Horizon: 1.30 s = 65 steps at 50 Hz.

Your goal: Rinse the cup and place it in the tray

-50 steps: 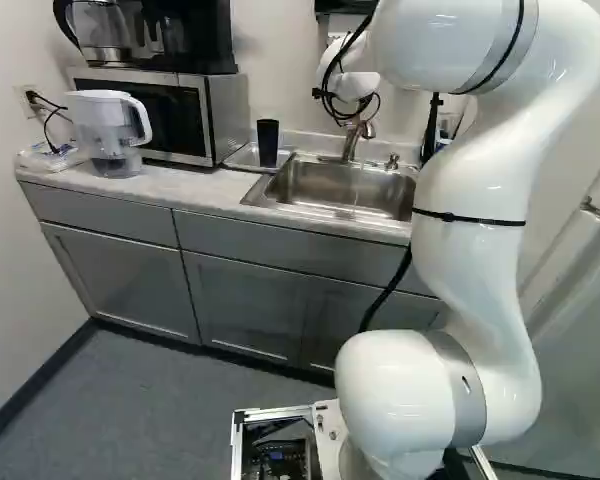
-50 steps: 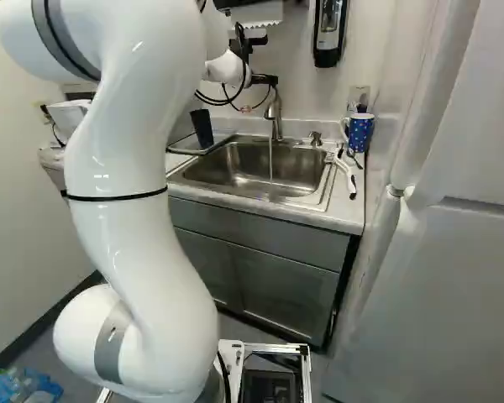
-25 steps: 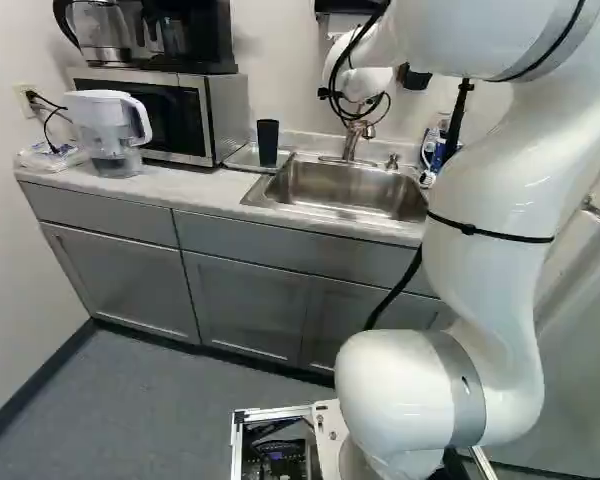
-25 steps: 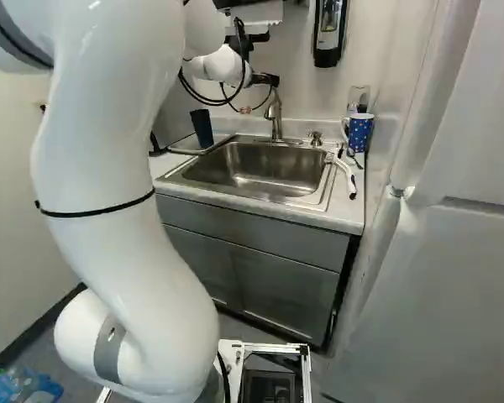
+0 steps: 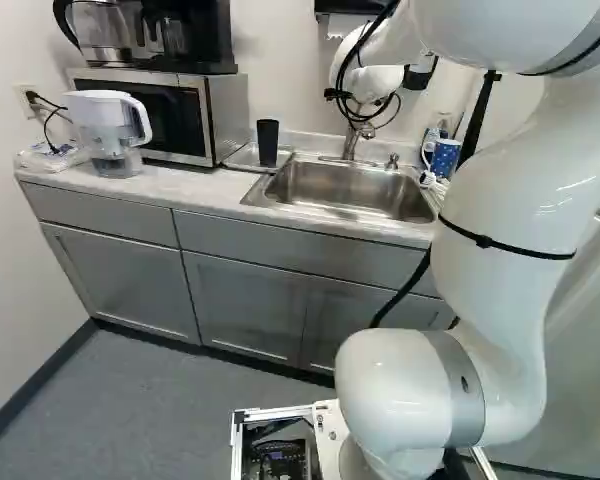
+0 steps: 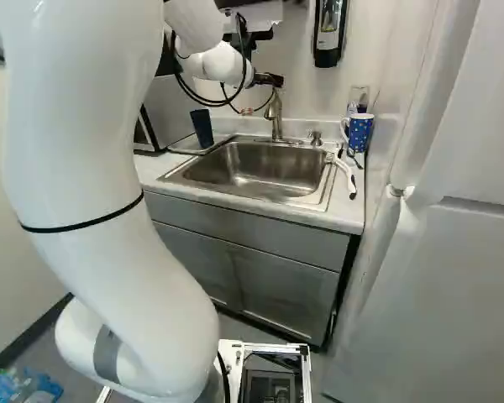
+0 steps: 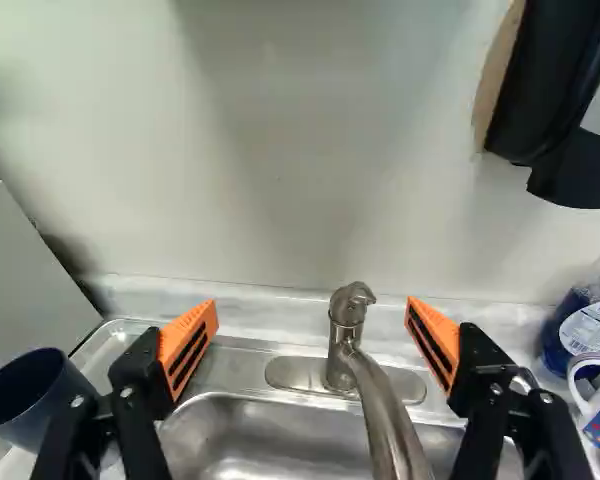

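Over the back of the sink my gripper (image 6: 270,80) is near the faucet (image 6: 275,115) in the right base view. The wrist view shows the gripper (image 7: 312,328) wide open, its orange pads apart, with the faucet (image 7: 382,412) standing between and beyond them, untouched. A dark blue cup (image 5: 268,143) stands upright in the metal tray (image 5: 242,159) left of the sink (image 5: 340,190). In the wrist view the cup (image 7: 40,400) is beside one finger, mouth up. No water runs from the spout.
A microwave (image 5: 185,110) and a water pitcher (image 5: 110,130) stand left of the tray. Right of the sink are a blue dotted mug (image 6: 359,133), a brush (image 6: 344,172) and a bottle (image 7: 585,325). A soap dispenser (image 6: 328,34) hangs on the wall; a fridge (image 6: 445,252) is at the right.
The water stream from the faucet has stopped. My upper arm has swung rightward in the left base view and leftward in the right one; the wrist has shifted slightly. Cup and base stayed put.
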{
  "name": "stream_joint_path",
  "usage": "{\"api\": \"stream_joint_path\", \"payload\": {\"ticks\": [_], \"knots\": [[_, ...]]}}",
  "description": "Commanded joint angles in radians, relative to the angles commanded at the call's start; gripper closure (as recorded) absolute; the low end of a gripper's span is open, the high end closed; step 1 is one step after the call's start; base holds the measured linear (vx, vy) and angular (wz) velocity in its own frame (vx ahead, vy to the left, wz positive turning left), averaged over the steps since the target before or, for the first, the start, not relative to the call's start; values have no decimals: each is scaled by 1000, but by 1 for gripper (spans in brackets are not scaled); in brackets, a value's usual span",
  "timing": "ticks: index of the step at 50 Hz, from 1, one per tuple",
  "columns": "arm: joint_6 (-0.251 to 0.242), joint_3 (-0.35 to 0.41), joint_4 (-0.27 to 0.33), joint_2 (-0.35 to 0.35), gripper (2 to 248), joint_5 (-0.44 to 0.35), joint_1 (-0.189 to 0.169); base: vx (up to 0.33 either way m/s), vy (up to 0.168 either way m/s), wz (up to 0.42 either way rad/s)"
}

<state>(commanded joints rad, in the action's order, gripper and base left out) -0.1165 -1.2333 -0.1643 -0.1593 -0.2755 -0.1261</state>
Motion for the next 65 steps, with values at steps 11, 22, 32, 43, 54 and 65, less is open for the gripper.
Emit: {"api": "stream_joint_path", "payload": {"ticks": [11, 22, 32, 43, 54, 65], "knots": [[0, 12, 0, 11, 3, 13, -2, 0, 0, 0], [0, 58, 0, 55, 3, 74, -18, 0, 0, 0], [0, 104, 0, 98, 3, 154, -35, 0, 0, 0], [0, 155, 0, 148, 3, 264, -55, 0, 0, 0], [0, 206, 0, 200, 3, 379, -71, 0, 0, 0], [0, 233, 0, 227, 3, 495, -75, 0, 0, 0]]}}
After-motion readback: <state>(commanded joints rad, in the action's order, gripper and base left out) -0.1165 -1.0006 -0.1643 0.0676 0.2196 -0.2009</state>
